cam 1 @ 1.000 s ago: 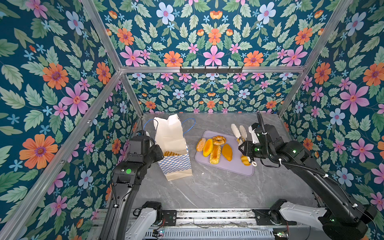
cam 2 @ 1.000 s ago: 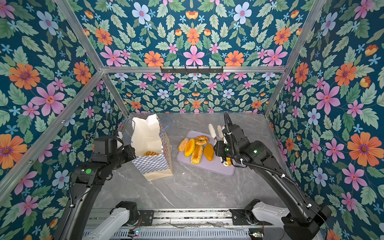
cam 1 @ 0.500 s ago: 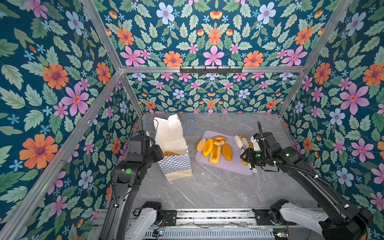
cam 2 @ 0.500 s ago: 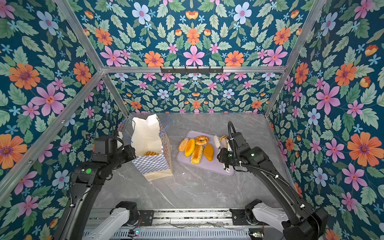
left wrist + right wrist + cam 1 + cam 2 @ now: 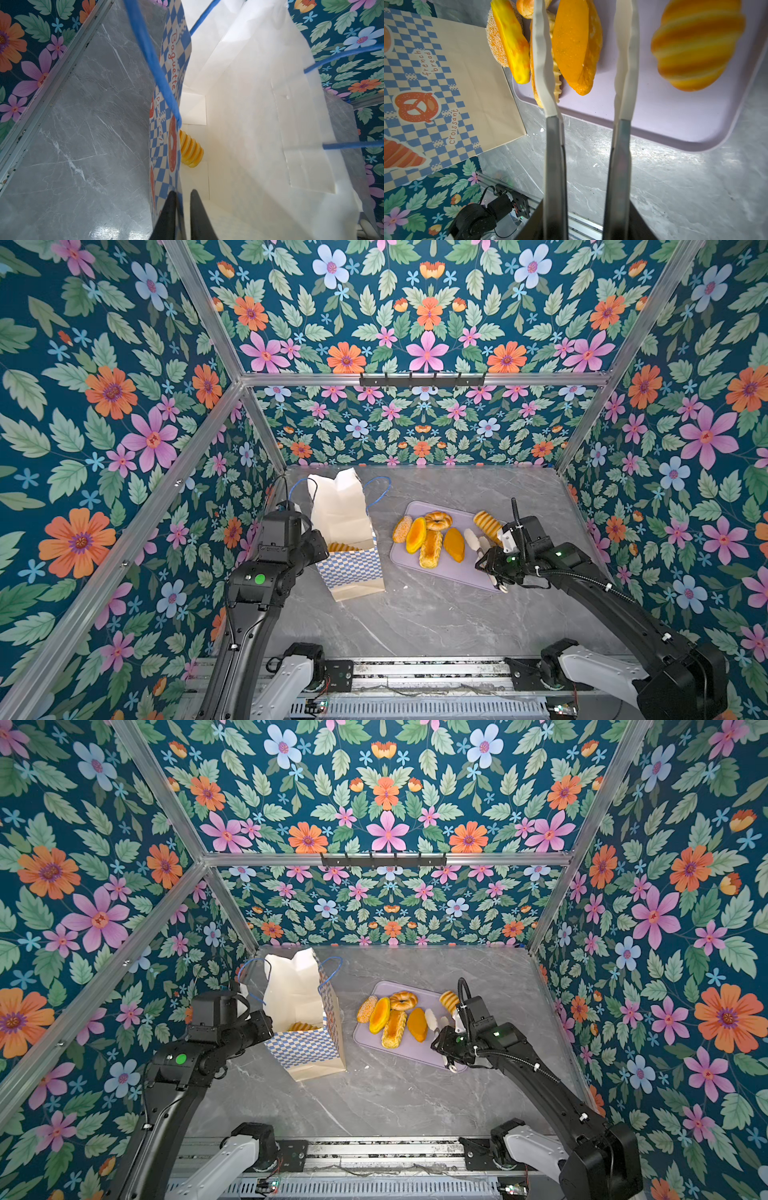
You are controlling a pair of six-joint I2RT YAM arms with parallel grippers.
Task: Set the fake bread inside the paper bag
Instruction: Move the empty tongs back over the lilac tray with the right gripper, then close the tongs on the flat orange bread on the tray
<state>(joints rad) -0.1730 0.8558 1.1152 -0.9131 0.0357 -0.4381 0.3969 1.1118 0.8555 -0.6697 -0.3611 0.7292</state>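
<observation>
Beside ridged bread, right jaws grip steel tongs; left jaws pinch paper bag.

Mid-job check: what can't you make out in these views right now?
- Paper bag contents: its wall hides all but part of one ridged loaf, in top and left wrist views.
- Tongs tips: cut off by the right wrist view's edge.
- Left gripper: hidden by its own wrist in top views.
</observation>
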